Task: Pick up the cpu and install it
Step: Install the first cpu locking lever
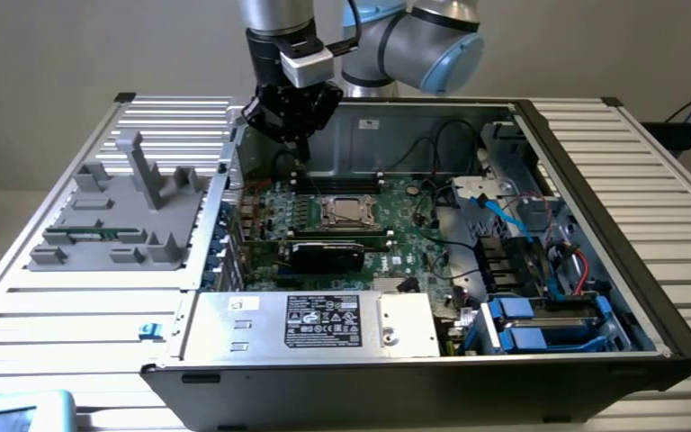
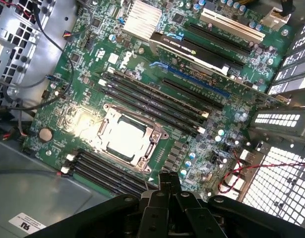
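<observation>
Fingers, closed, hang well clear of cpu inside socket frame.

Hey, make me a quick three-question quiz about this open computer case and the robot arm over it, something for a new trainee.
1. True or false: the gripper is holding the cpu.
2. Where does the cpu lie? A) in the socket frame on the motherboard; B) on the grey tray outside the case; C) on top of the power supply.
3. In one word: are the fingers open or shut?
Key: 1 false; 2 A; 3 shut.
</observation>
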Controlling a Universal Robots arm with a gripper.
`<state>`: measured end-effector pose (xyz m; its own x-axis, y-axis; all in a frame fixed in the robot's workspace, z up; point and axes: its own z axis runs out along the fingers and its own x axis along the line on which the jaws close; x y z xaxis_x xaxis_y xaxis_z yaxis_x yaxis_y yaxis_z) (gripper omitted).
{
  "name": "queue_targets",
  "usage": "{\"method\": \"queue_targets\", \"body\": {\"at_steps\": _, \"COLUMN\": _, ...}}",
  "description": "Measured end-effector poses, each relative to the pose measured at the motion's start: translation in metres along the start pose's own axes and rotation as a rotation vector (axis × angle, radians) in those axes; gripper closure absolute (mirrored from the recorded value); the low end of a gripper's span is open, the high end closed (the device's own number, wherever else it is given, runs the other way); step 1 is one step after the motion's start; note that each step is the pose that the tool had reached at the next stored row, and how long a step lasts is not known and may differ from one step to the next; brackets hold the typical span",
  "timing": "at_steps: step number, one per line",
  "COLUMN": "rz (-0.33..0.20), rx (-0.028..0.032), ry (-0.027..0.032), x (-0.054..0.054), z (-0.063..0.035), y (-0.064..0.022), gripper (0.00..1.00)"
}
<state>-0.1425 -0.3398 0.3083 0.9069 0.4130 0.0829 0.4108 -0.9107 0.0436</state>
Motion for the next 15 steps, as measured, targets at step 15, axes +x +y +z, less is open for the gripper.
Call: {"method": "queue_targets", "body": {"at_steps": 15, "rz": 0.112, "rx": -0.0010, "ry": -0.0012, "x": -0.0001, "z": 0.0006, "y": -0.0001, "gripper": 0.89}}
